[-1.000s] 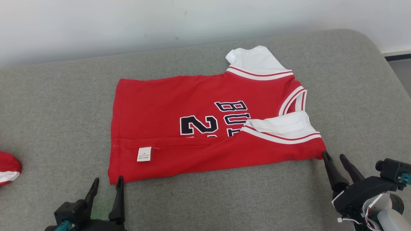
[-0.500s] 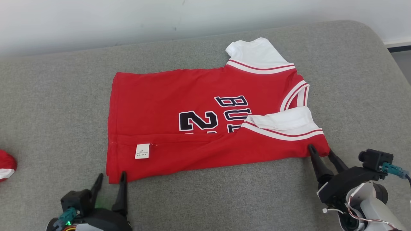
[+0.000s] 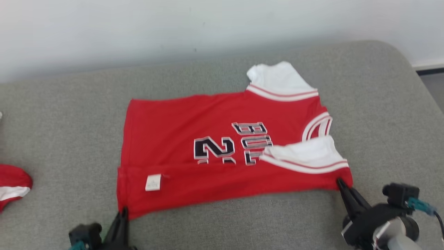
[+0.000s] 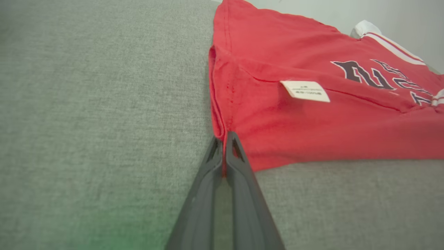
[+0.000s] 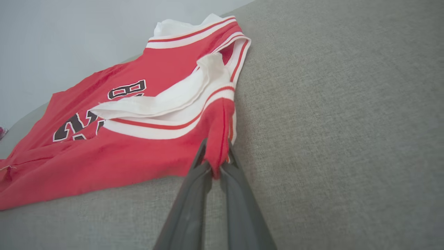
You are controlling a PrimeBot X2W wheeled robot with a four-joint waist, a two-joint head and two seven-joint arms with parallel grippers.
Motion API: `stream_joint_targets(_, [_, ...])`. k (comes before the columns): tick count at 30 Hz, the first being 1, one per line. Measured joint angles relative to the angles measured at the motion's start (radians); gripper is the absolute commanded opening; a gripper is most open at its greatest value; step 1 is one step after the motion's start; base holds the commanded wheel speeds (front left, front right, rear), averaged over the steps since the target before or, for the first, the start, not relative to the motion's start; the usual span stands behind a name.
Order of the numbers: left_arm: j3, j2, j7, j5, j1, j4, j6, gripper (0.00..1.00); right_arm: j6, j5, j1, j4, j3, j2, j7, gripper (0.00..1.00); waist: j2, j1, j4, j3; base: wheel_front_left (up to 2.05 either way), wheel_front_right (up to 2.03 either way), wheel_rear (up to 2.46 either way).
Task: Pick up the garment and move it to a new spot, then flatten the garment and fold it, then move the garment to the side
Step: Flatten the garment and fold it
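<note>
- Grey cushion (image 3: pixel 52 114): open room beyond the jersey on every side; another red cloth (image 3: pixel 12 180) lies well apart, past its hem.
- Red jersey (image 3: pixel 194 139): flat mid-cushion, near long side folded over. Its long axis runs from the hem at the robot's left to the collar at its right.
- Right gripper (image 3: pixel 341 184): closed on the jersey's near shoulder corner.
- Left gripper (image 3: pixel 122 212): closed on its near hem corner; the fold likely goes away from the robot.
</note>
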Motion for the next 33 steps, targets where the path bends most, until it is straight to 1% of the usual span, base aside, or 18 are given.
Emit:
stream_joint_targets(5, [0.016, -0.012, -0.001, 0.004, 0.097, -0.057, 0.016, 0.00, 0.000, 0.014, 0.101, -0.056, 0.002, -0.041, 0.025, 0.00, 0.0000, 0.0000, 0.007, -0.044, 0.00, 0.00, 0.00])
stream_joint_targets(8, [0.024, -0.016, -0.003, 0.009, 0.169, -0.114, 0.044, 0.00, 0.000, 0.001, 0.160, -0.095, -0.012, -0.057, 0.045, 0.00, -0.0001, -0.0001, 0.013, -0.062, 0.00, 0.00, 0.00])
stream_joint_targets(10, [0.031, -0.016, -0.003, 0.007, 0.210, -0.146, 0.051, 0.00, 0.000, -0.002, 0.202, -0.118, -0.030, -0.058, 0.064, 0.00, -0.0001, -0.0001, 0.019, -0.069, 0.00, 0.00, 0.00])
stream_joint_targets(12, [0.036, -0.022, -0.003, 0.002, 0.244, -0.182, 0.068, 0.00, 0.000, -0.005, 0.241, -0.142, -0.047, -0.054, 0.082, 0.00, 0.0000, -0.0001, 0.026, -0.073, 0.00, 0.00, 0.00])
stream_joint_targets(14, [0.033, -0.024, 0.009, 0.000, 0.281, -0.219, 0.079, 0.00, 0.000, -0.015, 0.282, -0.166, -0.087, -0.041, 0.102, 0.00, -0.0001, -0.0001, 0.033, -0.080, 0.00, 0.00, 0.00])
stream_joint_targets(15, [0.028, -0.021, 0.013, 0.000, 0.284, -0.223, 0.079, 0.00, 0.000, -0.021, 0.290, -0.173, -0.100, -0.034, 0.106, 0.11, -0.0001, -0.0001, 0.035, -0.081, 0.00, 0.00, 0.00])
stream_joint_targets(16, [0.026, -0.017, 0.013, 0.003, 0.285, -0.230, 0.079, 0.26, 0.000, -0.031, 0.297, -0.181, -0.110, -0.029, 0.107, 0.65, -0.0001, -0.0001, 0.037, -0.083, 0.00, 0.00, 0.00])
stream_joint_targets(17, [0.027, -0.017, 0.012, 0.006, 0.285, -0.243, 0.085, 0.95, 0.000, -0.039, 0.301, -0.192, -0.122, -0.021, 0.107, 1.00, 0.0000, 0.0000, 0.038, -0.086, 0.00, 0.00, 0.00])
stream_joint_targets(18, [0.027, -0.019, 0.011, 0.008, 0.285, -0.259, 0.089, 1.00, 0.000, -0.044, 0.302, -0.206, -0.135, -0.012, 0.105, 1.00, 0.0000, 0.0000, 0.038, -0.089, 0.00, 0.00, 0.00])
stream_joint_targets(25, [0.058, -0.024, -0.001, 0.048, 0.289, -0.362, 0.123, 1.00, 0.000, -0.125, 0.303, -0.324, -0.203, 0.018, 0.045, 1.00, -0.0001, 0.0000, 0.040, -0.114, 0.00, 0.00, 0.00])
stream_joint_targets(28, [0.092, -0.024, -0.003, 0.099, 0.292, -0.431, 0.137, 1.00, 0.000, -0.165, 0.301, -0.370, -0.218, 0.034, 0.005, 1.00, -0.0001, 0.0000, 0.041, -0.126, 0.00, 0.00, 0.00])
stream_joint_targets(33, [0.156, -0.029, -0.004, 0.207, 0.303, -0.539, 0.156, 1.00, 0.000, -0.219, 0.298, -0.403, -0.224, 0.078, -0.052, 1.00, -0.0001, 0.0000, 0.048, -0.141, 0.00, 0.00, 0.00])
